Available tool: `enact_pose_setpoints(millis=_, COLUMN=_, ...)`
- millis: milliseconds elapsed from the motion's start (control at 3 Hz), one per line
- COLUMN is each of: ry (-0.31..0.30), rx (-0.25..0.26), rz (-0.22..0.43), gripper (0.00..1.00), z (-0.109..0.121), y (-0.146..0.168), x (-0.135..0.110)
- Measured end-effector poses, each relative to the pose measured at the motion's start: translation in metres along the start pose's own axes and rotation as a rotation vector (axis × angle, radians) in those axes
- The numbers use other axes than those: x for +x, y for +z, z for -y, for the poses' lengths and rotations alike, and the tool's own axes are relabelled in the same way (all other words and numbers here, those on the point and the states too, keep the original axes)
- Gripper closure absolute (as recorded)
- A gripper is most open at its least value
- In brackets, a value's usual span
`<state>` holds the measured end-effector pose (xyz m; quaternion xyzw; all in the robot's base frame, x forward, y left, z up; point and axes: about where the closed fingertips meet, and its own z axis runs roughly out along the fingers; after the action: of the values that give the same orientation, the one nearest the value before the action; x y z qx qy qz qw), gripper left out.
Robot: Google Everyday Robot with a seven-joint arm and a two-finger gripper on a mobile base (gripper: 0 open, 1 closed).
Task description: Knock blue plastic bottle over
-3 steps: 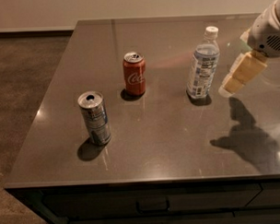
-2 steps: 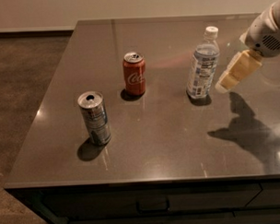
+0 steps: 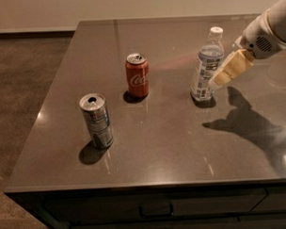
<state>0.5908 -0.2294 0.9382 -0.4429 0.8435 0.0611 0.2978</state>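
Camera view: clear bluish plastic bottle with white cap (image 3: 205, 69) upright on grey worktop (image 3: 158, 144). Cream hand (image 3: 219, 78) just beside its right flank; open. Step in hand: approach. Next needed: leftward push, high on body.

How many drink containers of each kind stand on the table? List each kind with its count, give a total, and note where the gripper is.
Cans: 2 (red cola can, silver-blue slim can)
Bottles: 1 (blue plastic bottle)
Total: 3, all upright on the table
The gripper is beside the blue plastic bottle at label height; whether they touch cannot be told.
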Motion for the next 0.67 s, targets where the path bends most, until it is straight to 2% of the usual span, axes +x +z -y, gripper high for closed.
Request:
enact_pose_setpoints(millis=333, ry=0.017, rx=-0.02, rz=0.056, gripper=0.0, z=0.0026, y=0.012, x=-0.0123)
enact_pose_setpoints(millis=667, ry=0.035, rx=-0.038, rz=0.088, gripper=0.14, z=0.0049, y=0.0182, x=-0.019)
